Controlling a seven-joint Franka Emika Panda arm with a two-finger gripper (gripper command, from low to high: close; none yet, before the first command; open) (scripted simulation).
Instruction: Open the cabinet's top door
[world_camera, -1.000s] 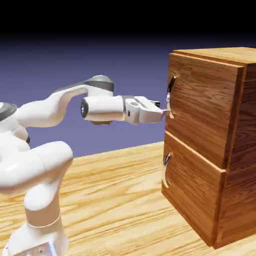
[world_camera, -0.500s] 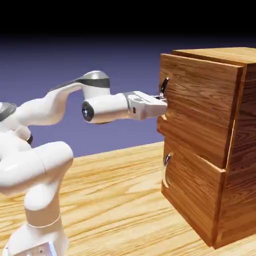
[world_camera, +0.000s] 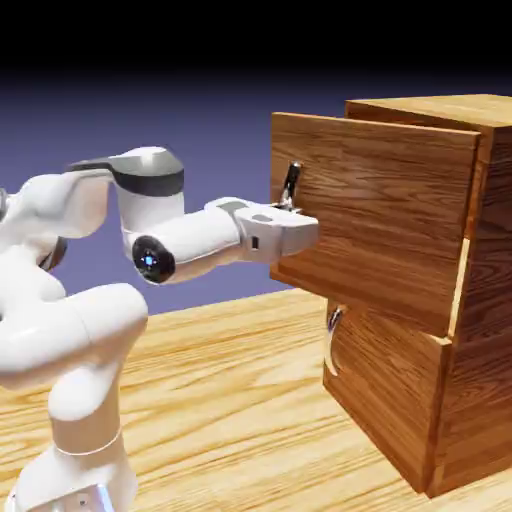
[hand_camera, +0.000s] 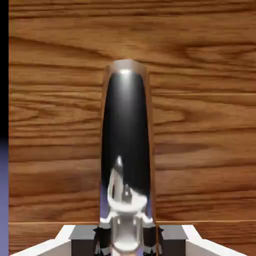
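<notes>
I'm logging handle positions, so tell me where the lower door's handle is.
In the exterior view, the lower door's handle sits at that panel's left edge, just beneath the swung-out top door.

And here on the pale wooden table, it's the white jointed robot arm at the exterior view's left, the tall boxy reddish-brown wooden cabinet at the right, the table's far edge running behind them. The rectangular wood-grain upper door juts out above the lower one, its curved silver metal handle near the free edge, between the white-and-grey two-finger gripper's fingertips!
</notes>
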